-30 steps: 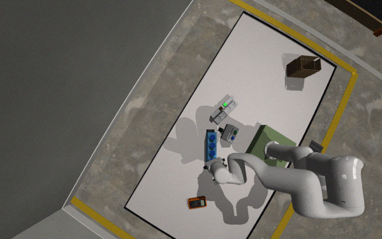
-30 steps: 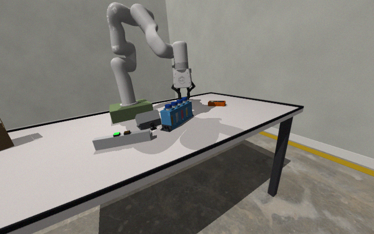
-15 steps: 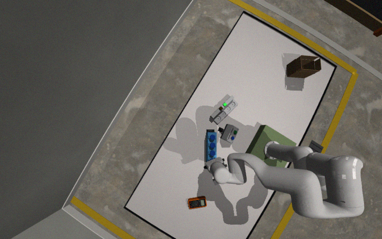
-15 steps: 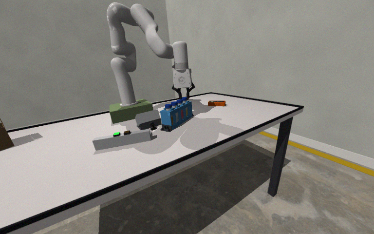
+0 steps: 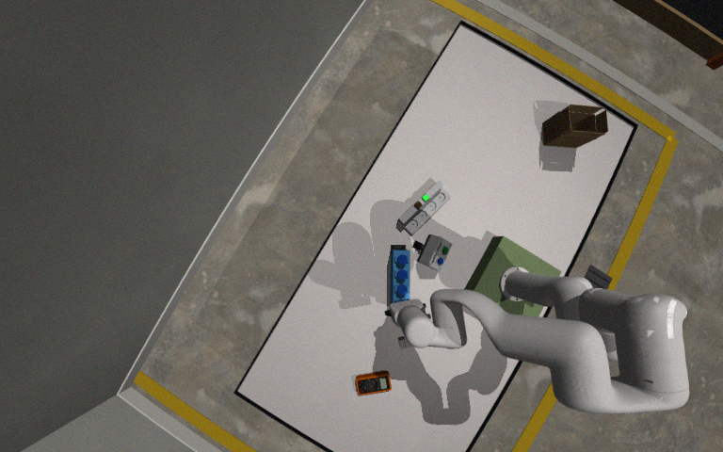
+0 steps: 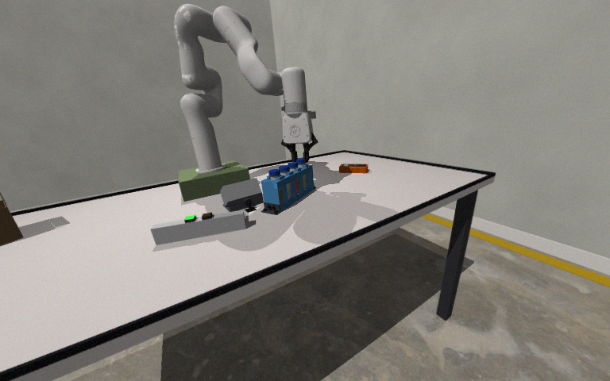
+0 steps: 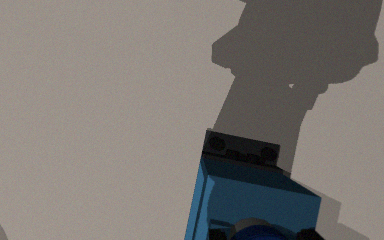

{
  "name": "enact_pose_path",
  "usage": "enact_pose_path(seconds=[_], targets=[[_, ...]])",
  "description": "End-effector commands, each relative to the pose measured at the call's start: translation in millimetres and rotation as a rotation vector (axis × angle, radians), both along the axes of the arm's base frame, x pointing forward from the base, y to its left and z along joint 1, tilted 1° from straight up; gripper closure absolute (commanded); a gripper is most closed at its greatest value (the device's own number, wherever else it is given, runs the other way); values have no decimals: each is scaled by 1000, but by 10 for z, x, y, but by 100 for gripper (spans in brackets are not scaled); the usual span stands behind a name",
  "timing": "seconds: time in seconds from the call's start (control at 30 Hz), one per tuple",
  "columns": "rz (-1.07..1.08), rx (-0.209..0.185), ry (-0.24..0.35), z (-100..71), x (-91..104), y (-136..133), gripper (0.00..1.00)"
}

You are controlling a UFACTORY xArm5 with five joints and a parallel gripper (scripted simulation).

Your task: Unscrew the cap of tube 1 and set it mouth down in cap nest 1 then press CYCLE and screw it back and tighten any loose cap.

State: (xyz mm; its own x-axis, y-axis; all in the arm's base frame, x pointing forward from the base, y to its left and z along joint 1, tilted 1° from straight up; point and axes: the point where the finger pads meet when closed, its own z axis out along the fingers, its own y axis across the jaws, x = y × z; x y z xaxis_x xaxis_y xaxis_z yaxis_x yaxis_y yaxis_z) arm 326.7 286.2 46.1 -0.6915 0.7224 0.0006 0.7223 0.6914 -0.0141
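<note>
Claw (image 6: 299,155) is closed partway on the cap of tube 1 (image 6: 300,160), fingers stopped by the cap, wrist vertical above it. Tube 1 sits at the end of the decapping station (image 6: 287,188) that faces the bench's (image 6: 382,198) short edge by the orange meter (image 6: 353,167). The station is approx mid-bench. Green lamp (image 6: 190,218) on the cap tray (image 6: 198,229) is lit and the nests look bare from the top view, so my read is step 3: screwing the cap back on.

To do it well:
- Keep the claw axis in line w/ the tube, no tilt, else cross-thread.
- Light downward follow as the thread takes up.
- Turn, release, re-grip as reqd until it stops.
- Don't nudge the neighbouring cap (image 5: 402,290).
</note>
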Motion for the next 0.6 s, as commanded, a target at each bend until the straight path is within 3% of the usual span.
enact_pose_path(seconds=[0.0, 0.43, 0.57], targets=[[-205, -3, -7, 3, 7, 7, 100], [-572, -6, -11, -2, 7, 7, 100], [-591, -7, -11, -3, 7, 7, 100]])
